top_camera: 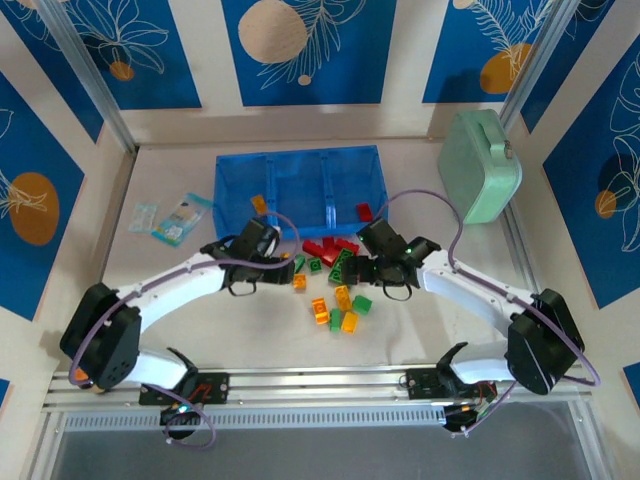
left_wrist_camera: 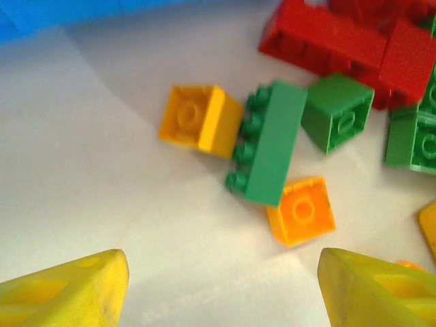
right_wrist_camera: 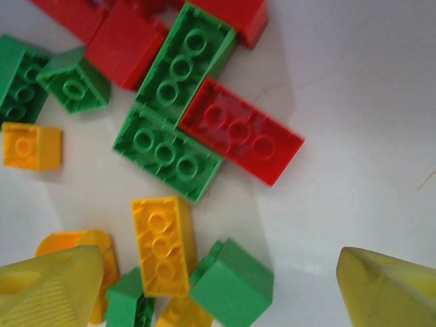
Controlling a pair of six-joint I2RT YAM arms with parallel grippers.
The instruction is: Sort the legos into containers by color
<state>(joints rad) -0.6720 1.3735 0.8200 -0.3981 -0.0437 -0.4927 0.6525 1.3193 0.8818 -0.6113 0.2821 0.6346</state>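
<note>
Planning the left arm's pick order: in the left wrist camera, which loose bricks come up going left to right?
Small yellow square plastic brick → long green plastic brick on its side → small green square plastic brick → green plastic brick at the right edge.

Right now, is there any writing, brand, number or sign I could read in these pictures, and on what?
None can be read.
Pale packets: any print is too small to read.
Legos: no lettering legible, close-ups blurred.
Blue tray, mint-green case: no label seen.
</note>
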